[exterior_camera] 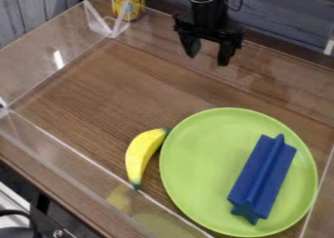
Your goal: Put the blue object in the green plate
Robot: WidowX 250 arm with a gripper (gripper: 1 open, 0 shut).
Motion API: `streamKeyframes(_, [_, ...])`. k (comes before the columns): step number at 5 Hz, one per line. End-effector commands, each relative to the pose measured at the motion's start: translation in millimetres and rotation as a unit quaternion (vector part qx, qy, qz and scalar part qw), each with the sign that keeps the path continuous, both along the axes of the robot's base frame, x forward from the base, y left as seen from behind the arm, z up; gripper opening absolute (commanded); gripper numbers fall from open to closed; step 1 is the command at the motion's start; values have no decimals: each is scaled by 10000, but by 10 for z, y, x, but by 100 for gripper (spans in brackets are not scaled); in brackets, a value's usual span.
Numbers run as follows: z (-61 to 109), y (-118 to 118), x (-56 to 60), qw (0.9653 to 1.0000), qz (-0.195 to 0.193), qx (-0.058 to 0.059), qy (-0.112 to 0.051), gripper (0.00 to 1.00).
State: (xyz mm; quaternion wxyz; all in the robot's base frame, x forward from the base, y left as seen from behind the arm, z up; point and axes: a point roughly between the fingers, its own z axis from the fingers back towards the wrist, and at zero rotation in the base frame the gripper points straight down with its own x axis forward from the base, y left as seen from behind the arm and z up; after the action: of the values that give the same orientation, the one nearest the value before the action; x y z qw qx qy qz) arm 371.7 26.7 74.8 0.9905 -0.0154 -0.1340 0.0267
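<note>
Block: the blue block (263, 177) lies flat inside the plate, on its right half, long axis running from near edge up toward the far right.
Bench: wooden bench (117, 96) ringed by clear walls; a yellow and blue can stands at the far corner.
Plate: green plate (196, 174) at the near right.
Banana: banana (143, 154) just beside the plate's left rim.
Tool: tool (209, 53) hangs at the far side, well apart from the block, jaws spread and empty, pointing steeply down.
Judgement: the task looks done.
</note>
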Motion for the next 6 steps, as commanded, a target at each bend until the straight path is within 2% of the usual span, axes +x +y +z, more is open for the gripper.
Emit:
streamKeyframes(1, [121, 111, -8, 9994, 122, 99, -298, 100])
streamKeyframes(3, [121, 168, -10, 9983, 377, 162, -419, 100])
streamKeyframes(6, [186, 62, 4, 9974, 272, 221, -627, 100])
